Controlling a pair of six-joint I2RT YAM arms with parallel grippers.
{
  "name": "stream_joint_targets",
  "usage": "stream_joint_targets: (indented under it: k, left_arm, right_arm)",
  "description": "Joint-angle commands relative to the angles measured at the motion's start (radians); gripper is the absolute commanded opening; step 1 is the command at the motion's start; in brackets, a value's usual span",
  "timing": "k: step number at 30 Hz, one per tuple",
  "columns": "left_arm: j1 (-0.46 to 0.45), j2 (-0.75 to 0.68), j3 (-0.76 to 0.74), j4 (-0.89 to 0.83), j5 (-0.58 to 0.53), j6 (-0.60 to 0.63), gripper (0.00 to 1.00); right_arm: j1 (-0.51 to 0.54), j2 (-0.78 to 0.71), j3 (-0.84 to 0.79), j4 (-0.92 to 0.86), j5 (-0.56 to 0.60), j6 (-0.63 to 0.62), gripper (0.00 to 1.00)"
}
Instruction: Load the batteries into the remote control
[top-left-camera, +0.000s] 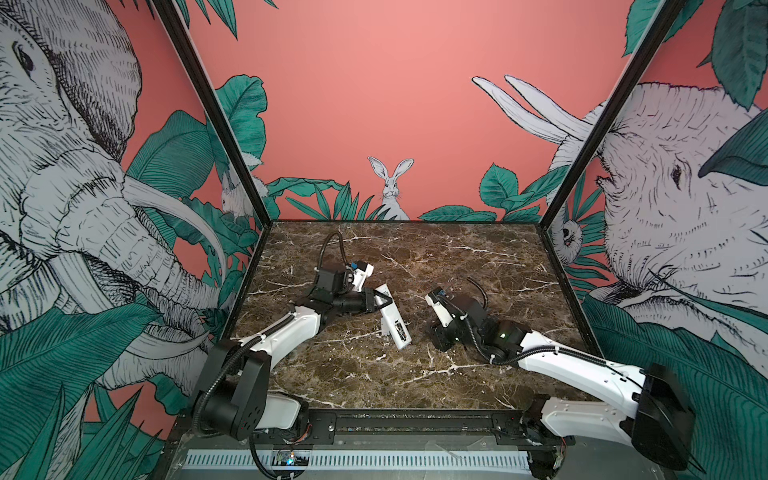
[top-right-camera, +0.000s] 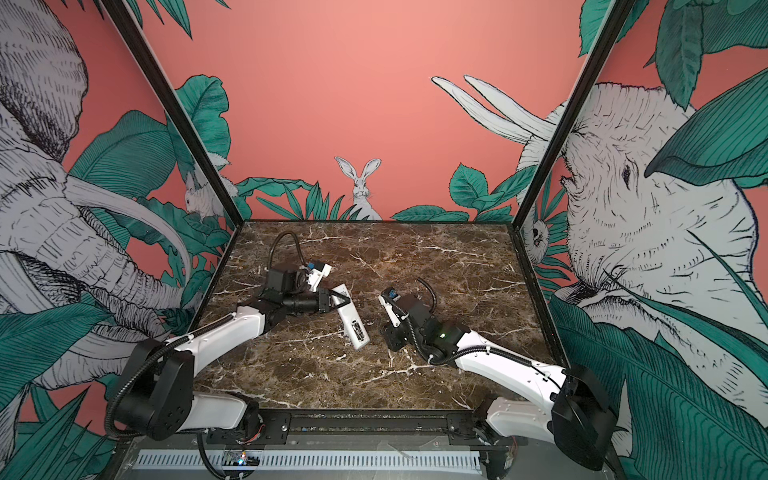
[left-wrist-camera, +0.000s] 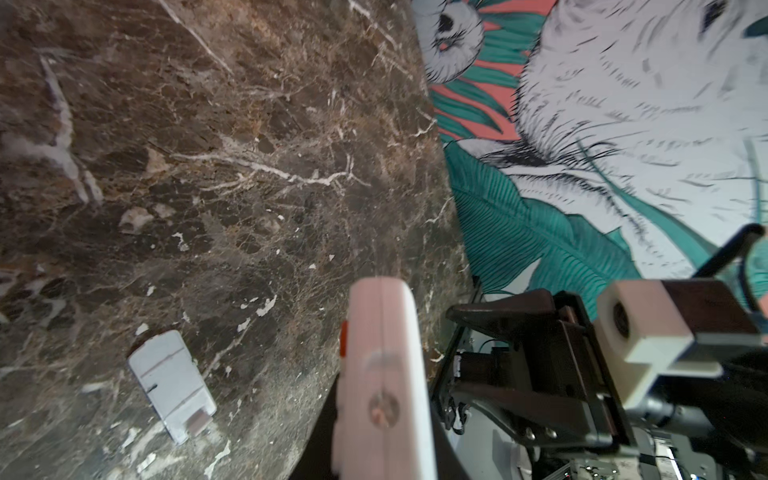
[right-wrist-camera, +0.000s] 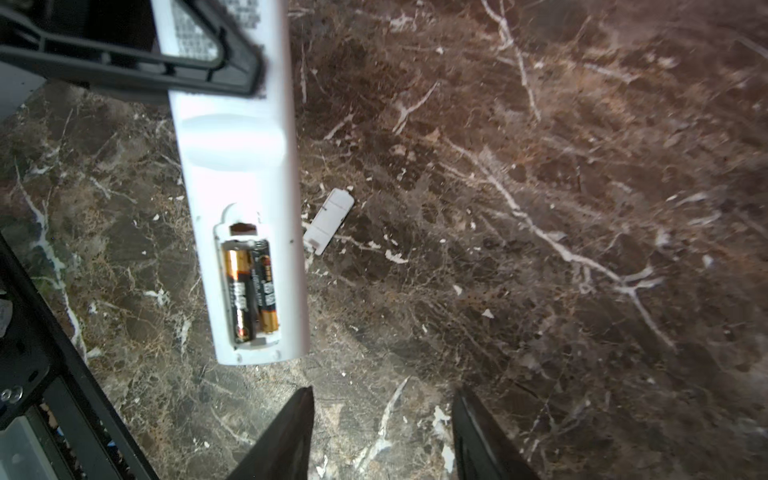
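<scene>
left pincer gripping remote control, marble table

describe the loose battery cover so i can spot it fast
On the brown marble table, find the long white remote control. Beside its open battery end lies the cover: small, flat, white, rectangular, loose on the marble, far shorter than the remote.

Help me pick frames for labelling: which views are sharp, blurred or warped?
Right wrist view: batteries sharp, though the white remote control is nearly blown out. Left wrist view: the remote's near end is soft and pink-tinted, the wall smeared. Both top views: sharp, with wide-angle splay of the enclosure posts.
</scene>
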Motion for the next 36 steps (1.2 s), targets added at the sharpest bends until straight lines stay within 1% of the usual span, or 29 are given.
stream_joint_targets:
  k: [1,4,10,13,15,16,20,21,22,23,24,25,27,28,30,31,33,36]
  left_arm:
    - [-0.083,0.042,0.116,-0.288,-0.146,0.142,0.00]
    - [-0.129,0.089,0.173,-0.343,-0.225,0.153,0.00]
    - [-0.172,0.176,0.288,-0.477,-0.350,0.180,0.00]
    - [-0.187,0.226,0.365,-0.565,-0.411,0.186,0.00]
    - [-0.219,0.263,0.442,-0.658,-0.500,0.215,0.00]
    - [-0.234,0.280,0.477,-0.688,-0.515,0.229,0.00]
    - [-0.258,0.337,0.544,-0.718,-0.507,0.225,0.00]
    - [-0.274,0.348,0.566,-0.745,-0.542,0.230,0.00]
    - [-0.297,0.356,0.582,-0.757,-0.549,0.239,0.00]
    - [-0.301,0.361,0.589,-0.766,-0.565,0.236,0.00]
    - [-0.306,0.361,0.597,-0.771,-0.572,0.236,0.00]
    - [-0.307,0.363,0.595,-0.758,-0.554,0.236,0.00]
    - [-0.327,0.372,0.643,-0.820,-0.616,0.261,0.00]
    - [-0.326,0.373,0.646,-0.806,-0.568,0.259,0.00]
    - [-0.335,0.367,0.650,-0.797,-0.601,0.259,0.00]
    - [-0.338,0.369,0.650,-0.791,-0.586,0.262,0.00]
    - [-0.340,0.383,0.669,-0.818,-0.598,0.268,0.00]
    - [-0.340,0.386,0.667,-0.813,-0.586,0.263,0.00]
  right_arm:
    - [-0.002,0.039,-0.038,0.112,-0.094,0.063,0.54]
    - [-0.001,0.067,-0.081,0.173,-0.126,0.098,0.55]
    - [-0.002,0.065,-0.148,0.218,-0.119,0.127,0.56]
    - [-0.002,0.074,-0.165,0.247,-0.161,0.125,0.56]
    - [-0.001,0.100,-0.165,0.265,-0.197,0.120,0.56]
    - [-0.002,0.112,-0.164,0.276,-0.212,0.117,0.55]
    - [-0.001,0.163,-0.165,0.358,-0.263,0.136,0.54]
    - [-0.001,0.177,-0.162,0.368,-0.267,0.141,0.55]
    - [-0.002,0.189,-0.159,0.373,-0.269,0.145,0.54]
    - [-0.002,0.198,-0.157,0.379,-0.264,0.149,0.54]
    - [-0.001,0.207,-0.160,0.392,-0.261,0.158,0.54]
    - [-0.002,0.215,-0.163,0.408,-0.261,0.161,0.54]
    - [-0.001,0.224,-0.165,0.427,-0.268,0.168,0.54]
    - [-0.002,0.230,-0.165,0.438,-0.275,0.170,0.54]
    - [-0.001,0.236,-0.166,0.452,-0.284,0.172,0.54]
    - [-0.001,0.239,-0.165,0.458,-0.290,0.172,0.54]
    - [-0.001,0.241,-0.161,0.461,-0.291,0.172,0.54]
    - [-0.001,0.243,-0.160,0.482,-0.314,0.174,0.52]
